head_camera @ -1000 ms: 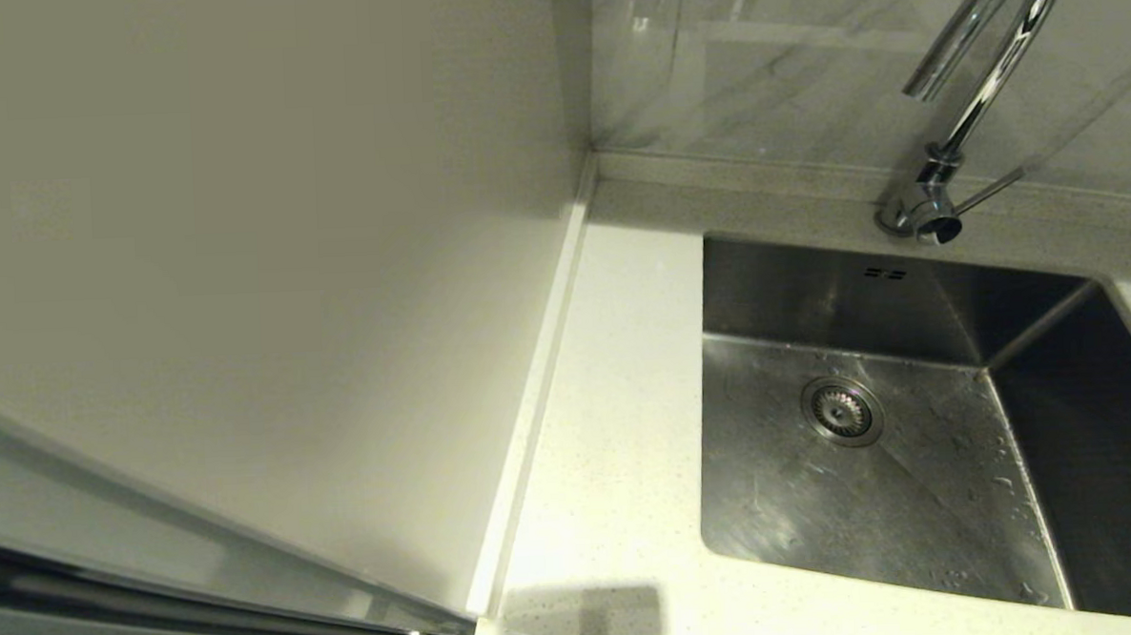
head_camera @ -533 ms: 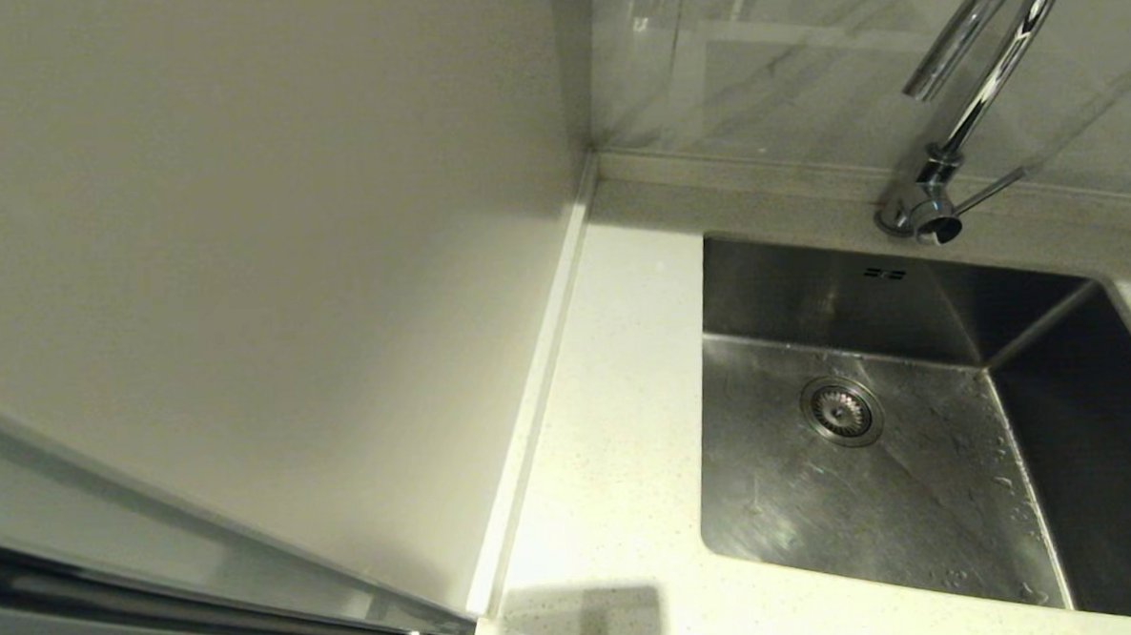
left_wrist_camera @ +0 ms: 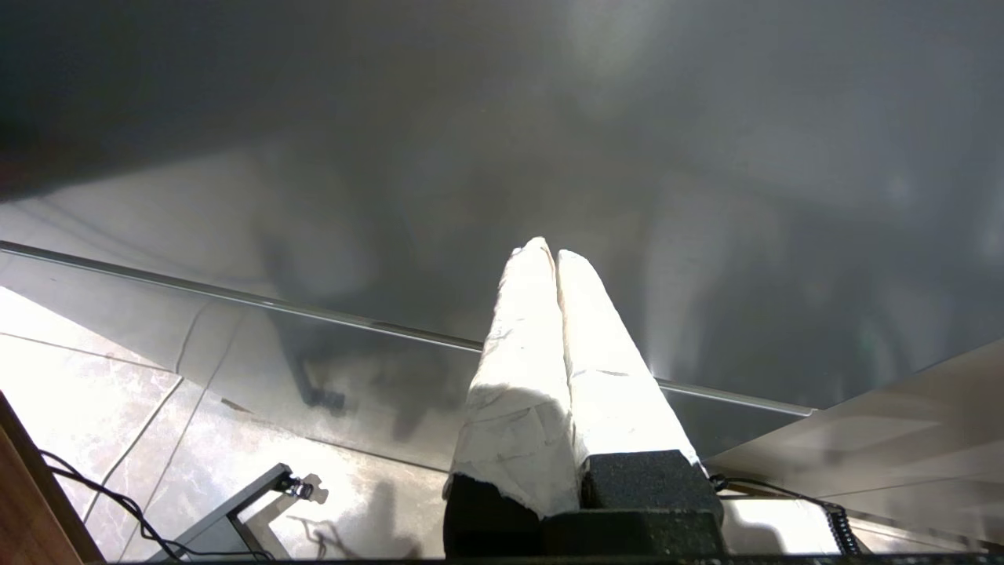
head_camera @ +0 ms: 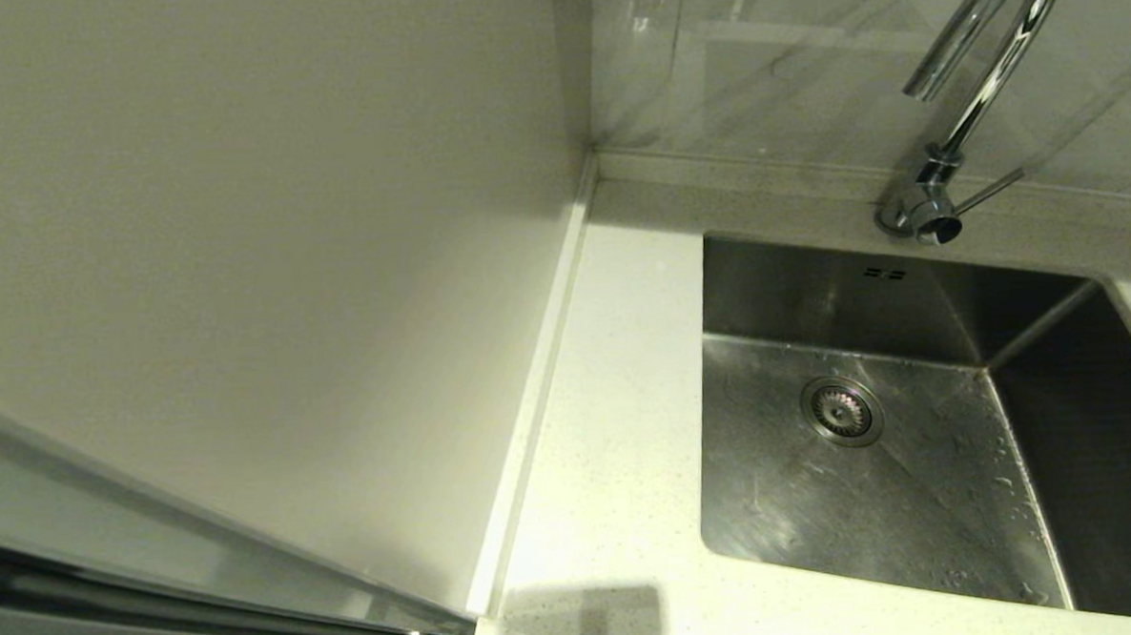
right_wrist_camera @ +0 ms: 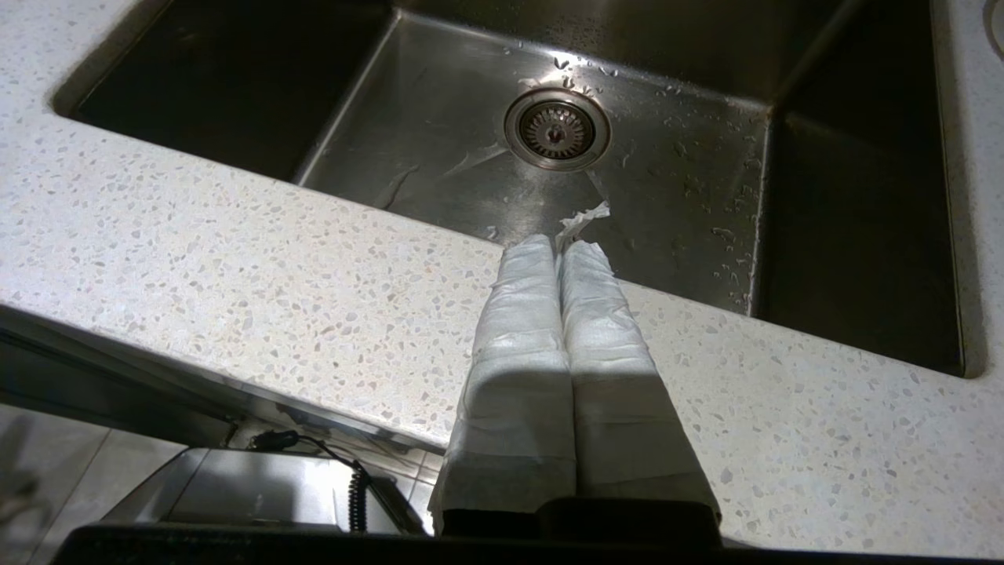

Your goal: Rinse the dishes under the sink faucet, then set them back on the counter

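None of the dishes shows in any view. The stainless sink [head_camera: 926, 493] [right_wrist_camera: 471, 149] holds only its round drain strainer [head_camera: 842, 410] [right_wrist_camera: 557, 129] and scattered water drops. The chrome gooseneck faucet [head_camera: 980, 80] rises behind the basin, its thin lever [head_camera: 990, 191] pointing right; no water runs. My right gripper [right_wrist_camera: 558, 249] is shut with nothing in it, its white-wrapped fingers hovering over the counter's front edge [right_wrist_camera: 235, 275] before the sink. My left gripper [left_wrist_camera: 549, 253] is shut and empty, low beside a grey cabinet front, off the head view.
A plain cream wall panel [head_camera: 268, 273] bounds the counter strip [head_camera: 609, 430] left of the sink. A marbled backsplash [head_camera: 783, 50] stands behind the faucet. Floor tiles [left_wrist_camera: 86, 377] and cables [left_wrist_camera: 118, 502] lie below the left gripper.
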Robot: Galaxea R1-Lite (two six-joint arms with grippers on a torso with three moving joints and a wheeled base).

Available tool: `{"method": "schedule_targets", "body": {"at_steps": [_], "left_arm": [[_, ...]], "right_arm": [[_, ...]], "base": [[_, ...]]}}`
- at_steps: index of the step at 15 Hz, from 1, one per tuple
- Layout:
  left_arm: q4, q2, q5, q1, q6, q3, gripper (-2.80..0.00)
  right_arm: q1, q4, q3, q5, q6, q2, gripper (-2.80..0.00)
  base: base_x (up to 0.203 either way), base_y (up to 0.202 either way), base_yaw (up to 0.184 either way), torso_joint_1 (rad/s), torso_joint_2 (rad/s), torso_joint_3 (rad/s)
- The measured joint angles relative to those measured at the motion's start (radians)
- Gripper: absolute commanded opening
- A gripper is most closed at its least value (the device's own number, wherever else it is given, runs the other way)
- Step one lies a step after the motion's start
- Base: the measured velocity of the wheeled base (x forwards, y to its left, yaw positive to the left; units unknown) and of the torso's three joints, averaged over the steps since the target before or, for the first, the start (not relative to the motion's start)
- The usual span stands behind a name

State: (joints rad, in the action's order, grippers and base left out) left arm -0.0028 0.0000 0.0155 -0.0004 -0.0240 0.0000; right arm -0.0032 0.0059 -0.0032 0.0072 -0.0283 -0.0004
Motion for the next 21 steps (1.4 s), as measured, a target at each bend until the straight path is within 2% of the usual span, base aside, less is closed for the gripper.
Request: {"method": "schedule_targets", "body": {"at_steps": [21], "left_arm": [[0.000,0.000,0.000,0.000,0.000,0.000,-2.80]], "right_arm": [[0.000,0.000,0.000,0.000,0.000,0.000,-2.80]], "base": [[0.000,0.000,0.000,0.000,0.00,0.000]]}}
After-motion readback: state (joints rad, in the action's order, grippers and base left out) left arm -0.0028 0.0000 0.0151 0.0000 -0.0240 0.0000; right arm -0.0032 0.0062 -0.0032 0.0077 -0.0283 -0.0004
